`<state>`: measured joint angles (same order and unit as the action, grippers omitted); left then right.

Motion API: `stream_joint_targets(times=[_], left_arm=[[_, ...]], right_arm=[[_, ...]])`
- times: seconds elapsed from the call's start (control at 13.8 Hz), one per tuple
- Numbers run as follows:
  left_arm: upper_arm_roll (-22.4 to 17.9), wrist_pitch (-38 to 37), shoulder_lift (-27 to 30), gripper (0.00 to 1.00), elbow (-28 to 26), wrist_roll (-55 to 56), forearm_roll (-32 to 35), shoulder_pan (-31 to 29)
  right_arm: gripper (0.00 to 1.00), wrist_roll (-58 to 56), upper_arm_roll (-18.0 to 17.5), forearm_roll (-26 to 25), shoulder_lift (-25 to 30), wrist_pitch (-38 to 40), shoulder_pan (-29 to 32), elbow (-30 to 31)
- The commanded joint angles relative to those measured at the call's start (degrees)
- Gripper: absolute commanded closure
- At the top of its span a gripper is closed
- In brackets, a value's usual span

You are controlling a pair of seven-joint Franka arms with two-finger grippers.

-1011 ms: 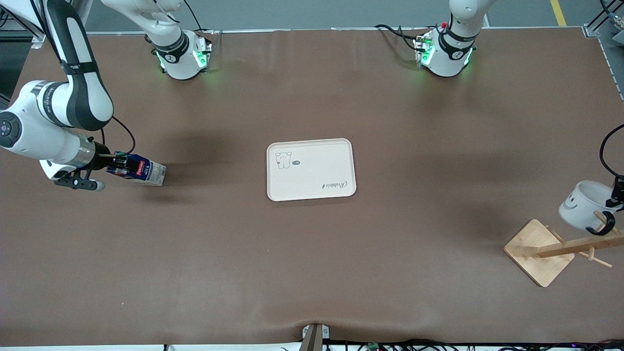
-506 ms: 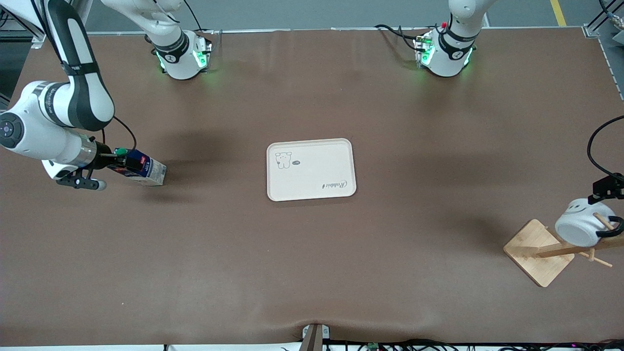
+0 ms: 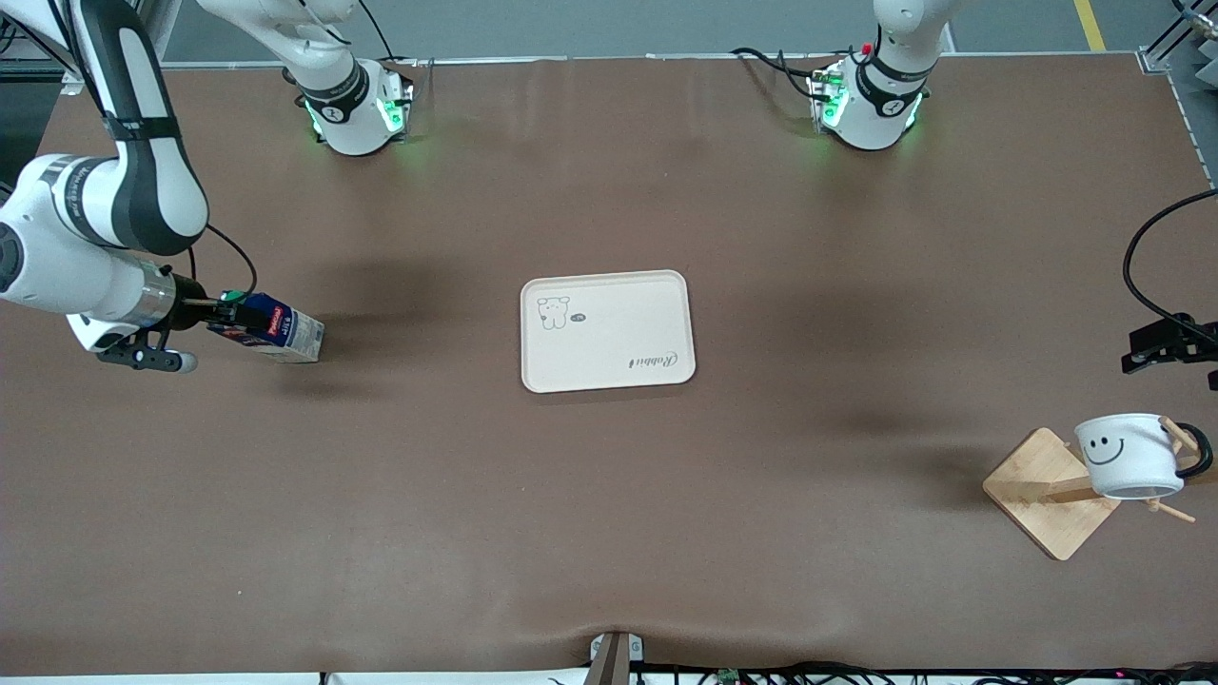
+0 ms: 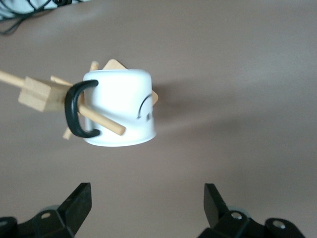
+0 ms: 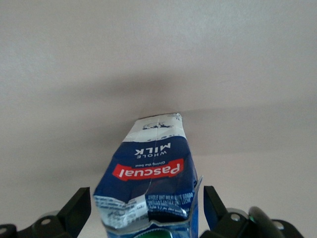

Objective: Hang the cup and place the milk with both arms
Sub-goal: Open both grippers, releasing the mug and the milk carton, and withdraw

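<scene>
The white cup (image 3: 1128, 457) with the black smiley hangs by its black handle on a peg of the wooden rack (image 3: 1047, 490) at the left arm's end of the table. In the left wrist view the cup (image 4: 119, 109) hangs on the rack (image 4: 37, 94). My left gripper (image 3: 1166, 347) is open and empty, apart from the cup; its fingers (image 4: 147, 203) stand wide. The dark-blue milk (image 3: 276, 333) stands upright on the table at the right arm's end. My right gripper (image 3: 230, 312) is open, one finger on each side of the milk's (image 5: 148, 178) capped top.
A cream tray (image 3: 609, 366) with a bear drawing lies at the table's middle, between the milk and the rack. Both arm bases (image 3: 357, 109) stand along the edge farthest from the front camera. A black cable (image 3: 1142, 266) loops above the left gripper.
My left gripper let go of the cup and drew back from the rack; the cup swung down onto the peg, smiley facing the front camera. The right gripper shifted slightly at the milk.
</scene>
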<state>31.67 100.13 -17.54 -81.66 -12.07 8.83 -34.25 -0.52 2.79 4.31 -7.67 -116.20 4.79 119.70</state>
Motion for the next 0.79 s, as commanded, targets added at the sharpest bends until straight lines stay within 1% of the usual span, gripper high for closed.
stream_joint_targets(times=[0.0,0.07,0.14,0.29,0.36,0.43,0.51,0.65,0.72], left_arm=[[3.4,-4.1,2.2,0.00,-0.5,11.8,0.0,0.9],[5.4,-5.7,2.3,0.00,-0.6,17.3,0.0,0.9],[6.1,-5.7,2.3,0.00,-0.6,19.6,0.0,0.8],[6.1,-5.7,2.2,0.00,-0.1,19.2,-0.1,0.9],[6.1,-5.7,2.2,0.00,-0.1,17.7,-0.2,0.8],[6.1,-5.7,2.2,0.00,0.0,16.0,-0.3,0.6],[5.9,-5.7,2.3,0.00,0.0,14.0,-0.3,0.3],[6.1,-5.7,2.2,0.00,0.8,12.8,-0.3,0.8],[6.2,-6.1,2.2,0.00,2.5,12.9,-0.3,0.9]], right_arm=[[0.00,-1.2,-0.9,-0.6,0.8,2.7,1.1,-4.3],[0.00,-3.1,-0.9,-0.6,1.0,3.9,1.2,-6.2],[0.00,-4.9,-0.9,-0.5,1.2,6.3,1.1,-9.1],[0.00,-5.6,-0.9,-0.7,1.1,14.3,1.0,-16.7],[0.00,-5.7,-0.9,-1.5,1.2,17.4,0.9,-19.4],[0.00,-6.2,-1.1,-3.2,1.9,18.6,0.7,-20.0],[0.00,-6.9,-1.3,-4.4,4.0,19.3,0.7,-19.9],[0.00,-7.6,-1.5,-4.5,7.6,20.5,0.5,-20.1],[0.00,-7.6,-1.6,-4.5,9.2,22.8,0.4,-20.3]])
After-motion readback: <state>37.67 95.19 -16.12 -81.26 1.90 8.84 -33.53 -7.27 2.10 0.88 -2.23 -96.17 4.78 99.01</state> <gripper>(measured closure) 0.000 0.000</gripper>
